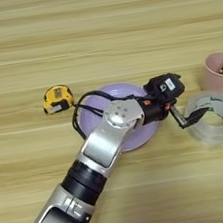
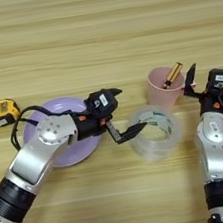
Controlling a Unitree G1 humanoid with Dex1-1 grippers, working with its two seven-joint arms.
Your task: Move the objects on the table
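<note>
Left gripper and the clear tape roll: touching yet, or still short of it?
Still short of it. In the right eye view one finger of the left gripper reaches over the tape roll and its tip hangs above it.

A round lavender plate [image 2: 86, 146] at centre left, a yellow-and-black tape measure [image 1: 57, 98] at far left, a clear glossy tape roll [image 2: 155, 138] and a pink cup [image 2: 160, 92] on a light wood-grain surface [image 1: 99, 29] with horizontal plank lines.
</note>
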